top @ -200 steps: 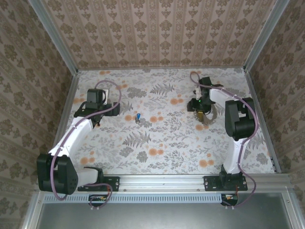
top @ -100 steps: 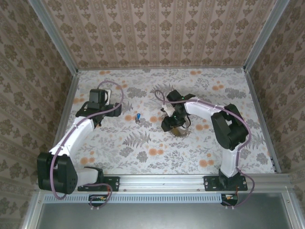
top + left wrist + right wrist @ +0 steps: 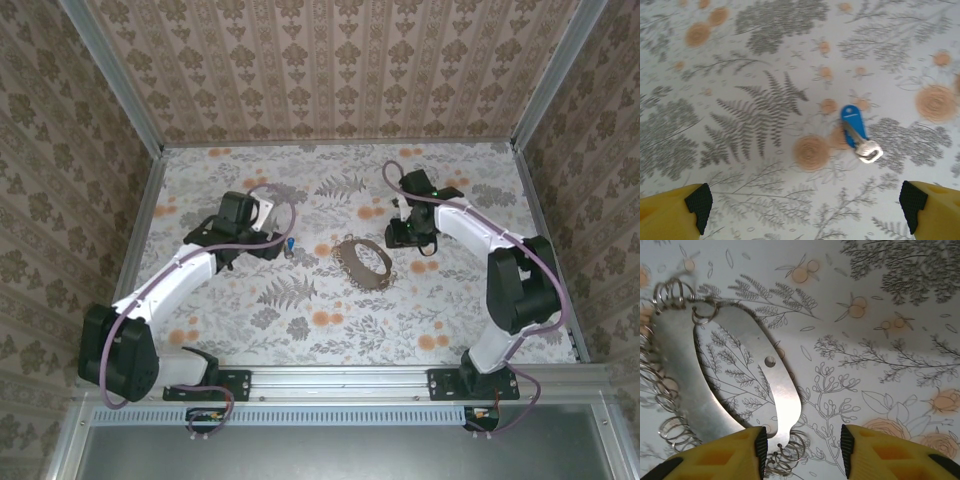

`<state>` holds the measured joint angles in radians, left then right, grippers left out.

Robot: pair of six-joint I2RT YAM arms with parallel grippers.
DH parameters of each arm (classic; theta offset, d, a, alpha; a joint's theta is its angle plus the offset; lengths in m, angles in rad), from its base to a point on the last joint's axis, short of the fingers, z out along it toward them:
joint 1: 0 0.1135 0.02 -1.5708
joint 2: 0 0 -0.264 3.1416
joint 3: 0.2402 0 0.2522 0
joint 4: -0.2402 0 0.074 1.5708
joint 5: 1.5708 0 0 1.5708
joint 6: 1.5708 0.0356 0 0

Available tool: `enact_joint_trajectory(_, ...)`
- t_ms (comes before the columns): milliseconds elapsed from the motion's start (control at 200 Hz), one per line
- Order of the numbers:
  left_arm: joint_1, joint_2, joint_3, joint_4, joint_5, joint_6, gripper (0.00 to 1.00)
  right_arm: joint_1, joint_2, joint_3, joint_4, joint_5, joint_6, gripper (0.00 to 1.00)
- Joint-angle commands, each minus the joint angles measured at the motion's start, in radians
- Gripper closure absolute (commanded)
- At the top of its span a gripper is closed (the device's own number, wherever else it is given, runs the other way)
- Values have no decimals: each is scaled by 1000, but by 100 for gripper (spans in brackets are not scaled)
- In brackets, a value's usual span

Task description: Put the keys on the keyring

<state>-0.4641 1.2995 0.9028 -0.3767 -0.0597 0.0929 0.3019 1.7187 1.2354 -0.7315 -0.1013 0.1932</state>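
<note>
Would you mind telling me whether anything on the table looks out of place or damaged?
Nothing stands out. The blue key lies flat and loose on the table, apart from the keyring, whose metal band looks intact, with small wire rings along it.

Left arm (image 3: 170,285) and right arm (image 3: 468,222): white rounded links, bulky black joints, black wrist blocks. Thin mauve cable (image 3: 387,175) looped along each arm. Flat black base plates (image 3: 215,383) at the foot. Left gripper (image 3: 806,202) and right gripper (image 3: 802,445): yellow fingers (image 3: 935,210), black pads (image 3: 699,200) on inner faces.
</note>
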Motion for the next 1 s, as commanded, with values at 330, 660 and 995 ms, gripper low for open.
enact_joint_trajectory(330,-79,11,36,-61,132,54,0,101,244,184,-106,129,-372,54)
enact_joint_trajectory(660,-79,-40,16,-40,123,57,0,102,380,254,-150,170,-330,54)
enact_joint_trajectory(995,-79,-59,14,-38,124,71,0,103,397,260,-180,128,-381,66)
